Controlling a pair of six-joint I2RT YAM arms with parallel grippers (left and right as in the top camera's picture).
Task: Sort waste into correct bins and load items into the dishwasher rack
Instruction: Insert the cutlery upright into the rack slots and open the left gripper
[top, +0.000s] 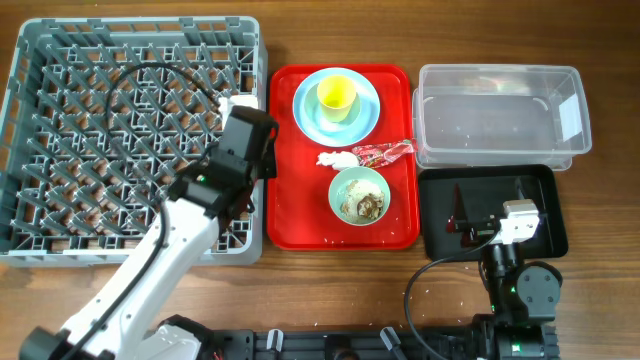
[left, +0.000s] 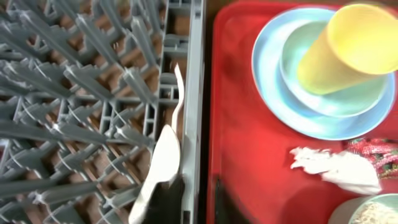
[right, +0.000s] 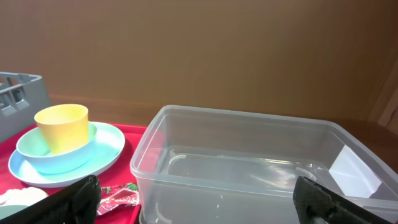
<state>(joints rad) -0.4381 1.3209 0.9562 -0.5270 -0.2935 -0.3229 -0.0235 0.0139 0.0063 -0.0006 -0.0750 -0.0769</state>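
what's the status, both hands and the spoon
Left hand at white spoon, grip unclear. Spoon inside dishwasher rack, along its wall. Right hand open, empty. Nothing blocking.

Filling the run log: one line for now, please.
left gripper: at rack edge, white spoon in rack | right gripper: open, over black tray

A red tray (top: 300, 210) lies flat on a wooden table (top: 330, 300), about mid-table, its long sides running front to back; it has rounded corners and a low raised rim; the table is mid-brown, its grain running left to right; behind it, in the right wrist view, stands a plain brown wall (right: 217, 56); a paler strip (right: 390, 93) at the wall's right edge may be a corner or frame.
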